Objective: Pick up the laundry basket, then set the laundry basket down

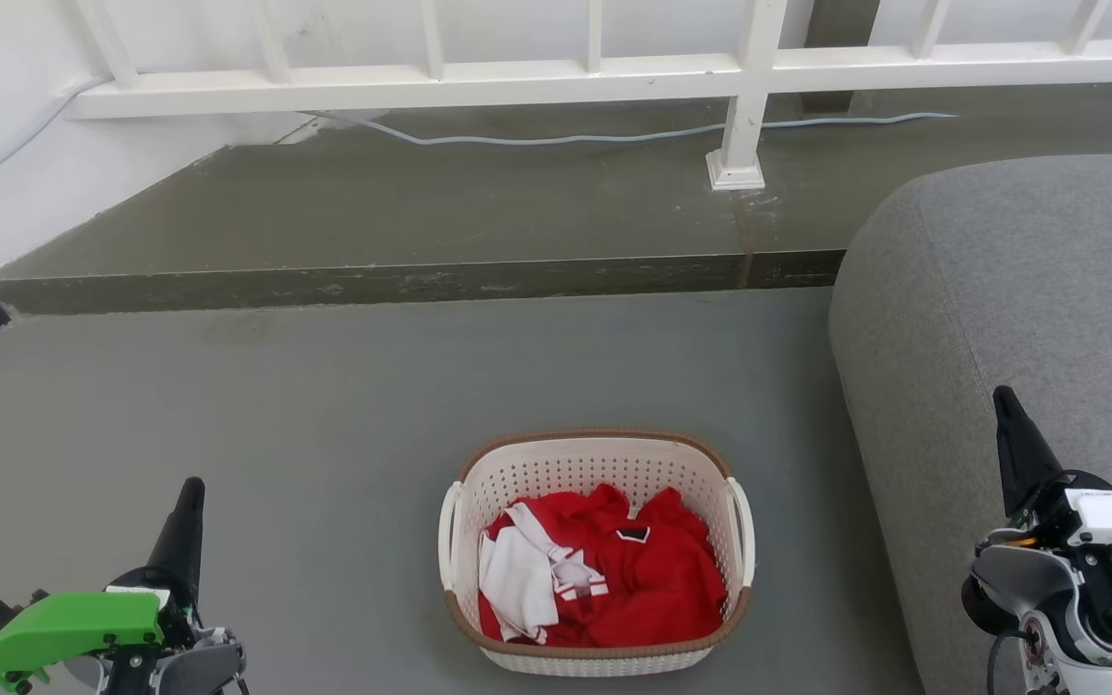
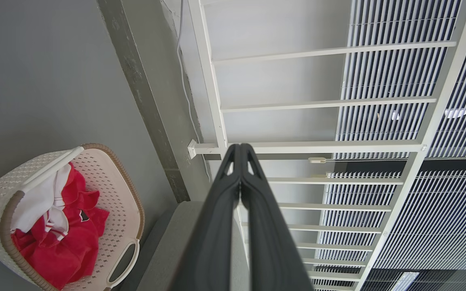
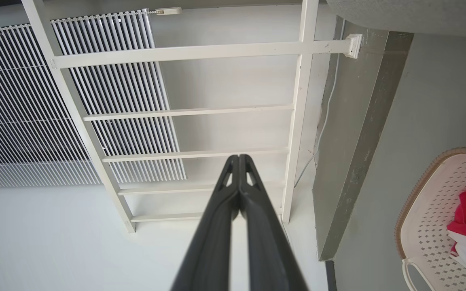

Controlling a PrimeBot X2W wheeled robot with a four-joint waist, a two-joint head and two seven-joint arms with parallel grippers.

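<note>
While the left claw (image 1: 191, 492) and the right claw (image 1: 1003, 401) both point forward with fingers pressed together and empty, the laundry basket (image 1: 595, 468) sits on the floor (image 1: 276, 405) between them.
From the left claw the basket lies at about 3 o'clock in the head view, and from the right claw at about 8 o'clock; neither is clearly nearer. Its left handle (image 1: 447, 536) faces 9 o'clock and its right handle (image 1: 742, 531) faces 3 o'clock, so the handle-to-handle axis runs across the robot's front, probably suiting a two-armed lift. Red and white clothing (image 1: 653, 579) lies inside, and a grey sofa (image 1: 1000, 270) lies under the right claw.
</note>
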